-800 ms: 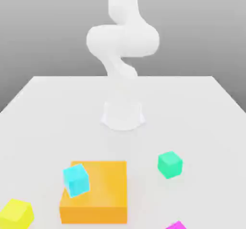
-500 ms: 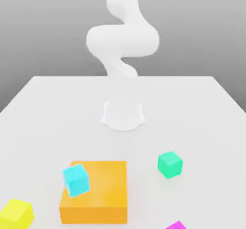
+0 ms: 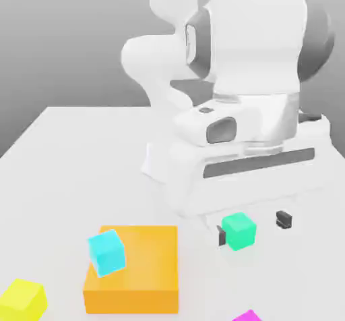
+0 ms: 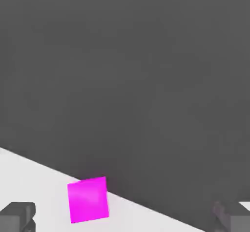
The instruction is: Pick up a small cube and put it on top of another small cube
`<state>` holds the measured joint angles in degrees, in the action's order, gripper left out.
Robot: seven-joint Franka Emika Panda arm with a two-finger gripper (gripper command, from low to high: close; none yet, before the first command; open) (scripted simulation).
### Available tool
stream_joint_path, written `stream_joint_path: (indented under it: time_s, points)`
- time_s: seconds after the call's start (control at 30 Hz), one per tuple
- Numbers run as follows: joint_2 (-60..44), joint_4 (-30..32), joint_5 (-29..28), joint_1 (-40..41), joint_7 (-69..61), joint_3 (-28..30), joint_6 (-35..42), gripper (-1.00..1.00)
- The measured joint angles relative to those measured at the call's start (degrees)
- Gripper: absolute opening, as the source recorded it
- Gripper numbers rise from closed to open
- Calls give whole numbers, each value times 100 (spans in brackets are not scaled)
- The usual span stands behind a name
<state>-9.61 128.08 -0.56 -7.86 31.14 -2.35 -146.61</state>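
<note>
A small green cube [image 3: 238,230] rests on the white table [image 3: 74,171]. My gripper [image 3: 253,227] hangs low over the table with its two dark fingertips [image 3: 284,220] wide apart, open and holding nothing. The green cube appears just beside the fingertip on the exterior view's left; whether it lies between the fingers I cannot tell. A small cyan cube [image 3: 106,252] sits tilted at the corner of a large flat orange block [image 3: 145,262]. In the hand view my gripper [image 4: 124,219] stands open and a magenta cube [image 4: 88,199] lies ahead on the table.
A yellow cube [image 3: 23,298] lies at the front on the exterior view's left. The magenta cube [image 3: 248,316] peeks in at the front edge. The arm's white base [image 3: 162,164] stands behind the hand, mid-table.
The hand has come down from above the picture's top edge to just over the table by the green cube. The cubes have stayed where they were.
</note>
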Motion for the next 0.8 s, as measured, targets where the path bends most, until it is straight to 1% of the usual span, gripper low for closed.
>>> stream_joint_path:
  time_s: [0.2,0.33,0.37,0.6,0.73,0.8]
  points:
    - [-1249,-92,-177,-119,-201,-74,-361,0]
    - [-2079,-256,-269,-175,-174,-27,-932,0]
    - [-2202,-282,-280,-183,-167,-17,-1025,-100]
    - [-2191,-279,-280,-181,-168,-20,-1011,-100]
    - [-1489,-119,-207,-133,-215,-76,-469,-100]
    - [-1076,105,-97,-10,-39,62,-285,-100]
